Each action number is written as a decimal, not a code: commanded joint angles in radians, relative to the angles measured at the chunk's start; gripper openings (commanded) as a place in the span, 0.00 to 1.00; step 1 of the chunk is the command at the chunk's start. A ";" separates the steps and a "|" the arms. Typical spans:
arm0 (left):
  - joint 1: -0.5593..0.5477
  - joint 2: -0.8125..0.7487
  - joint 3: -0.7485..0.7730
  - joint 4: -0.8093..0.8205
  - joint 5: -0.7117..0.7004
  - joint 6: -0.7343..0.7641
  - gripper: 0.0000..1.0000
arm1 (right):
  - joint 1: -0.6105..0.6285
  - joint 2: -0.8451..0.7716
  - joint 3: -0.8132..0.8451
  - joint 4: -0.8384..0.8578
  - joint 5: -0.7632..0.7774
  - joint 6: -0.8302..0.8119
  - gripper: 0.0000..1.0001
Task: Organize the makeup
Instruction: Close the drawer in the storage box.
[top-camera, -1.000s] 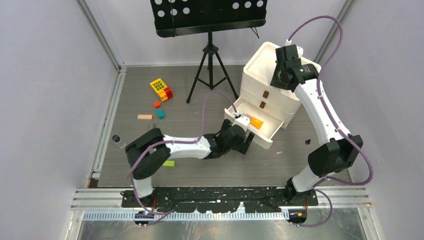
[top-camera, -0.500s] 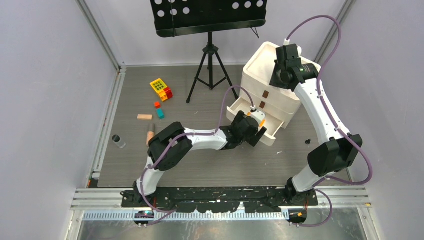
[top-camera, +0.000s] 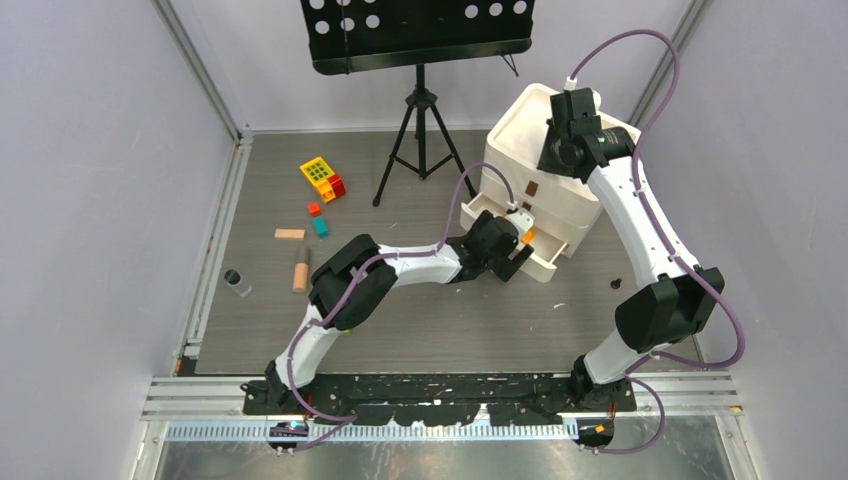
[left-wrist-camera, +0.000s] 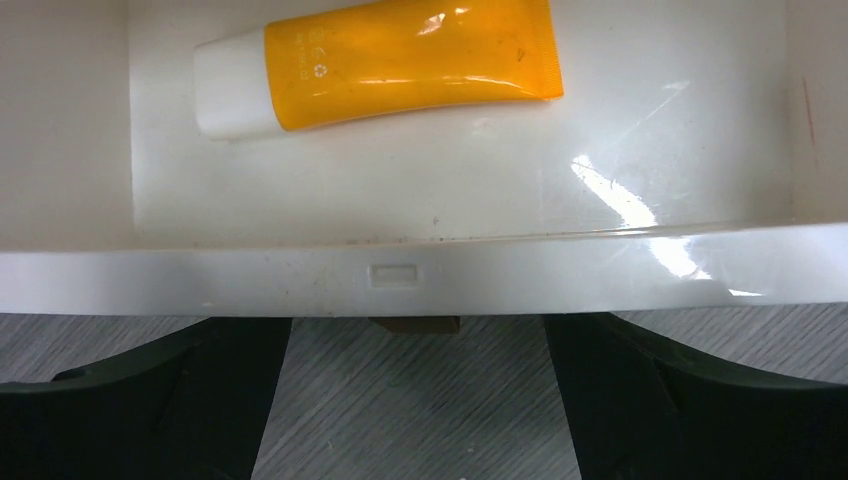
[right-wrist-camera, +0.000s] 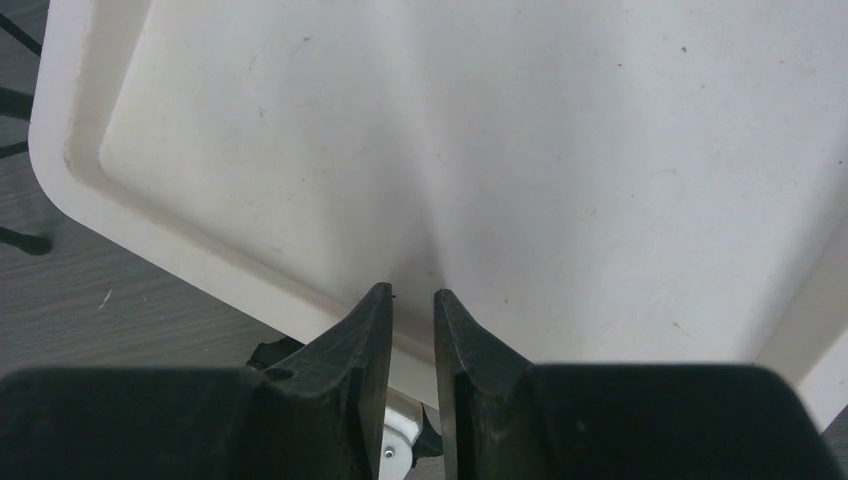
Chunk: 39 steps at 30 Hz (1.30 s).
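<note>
1. Only the top view shows the whole scene: the left arm reaches to the open bottom drawer (top-camera: 548, 266) of the white box (top-camera: 505, 150), and the right arm bends over the top of the box. On the table (top-camera: 400, 330), well apart on the left side, lie a tan tube (top-camera: 300, 272) and a clear bottle (top-camera: 237, 283)
2. The left wrist view shows the inside of the drawer: an orange tube (left-wrist-camera: 400, 62) with a white cap lies flat on its floor
3. The left gripper (left-wrist-camera: 417, 322) has its fingers (left-wrist-camera: 150, 400) spread wide and holds nothing. They stay outside the drawer, before its front wall; the orange tube is beyond this wall, apart from both
4. In the right wrist view, the right gripper (right-wrist-camera: 412, 295) has its fingers almost together, with a narrow gap and nothing in it. I cannot tell whether they touch the top of the box
</note>
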 joint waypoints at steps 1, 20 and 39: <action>0.031 0.024 0.073 0.193 0.027 0.084 0.99 | 0.038 0.038 -0.050 -0.162 -0.100 -0.001 0.28; 0.006 0.042 0.067 0.423 -0.031 -0.130 0.99 | 0.043 0.026 -0.075 -0.157 -0.091 0.015 0.28; 0.008 0.144 0.095 0.627 -0.023 0.075 0.99 | 0.047 0.015 -0.095 -0.157 -0.087 0.017 0.28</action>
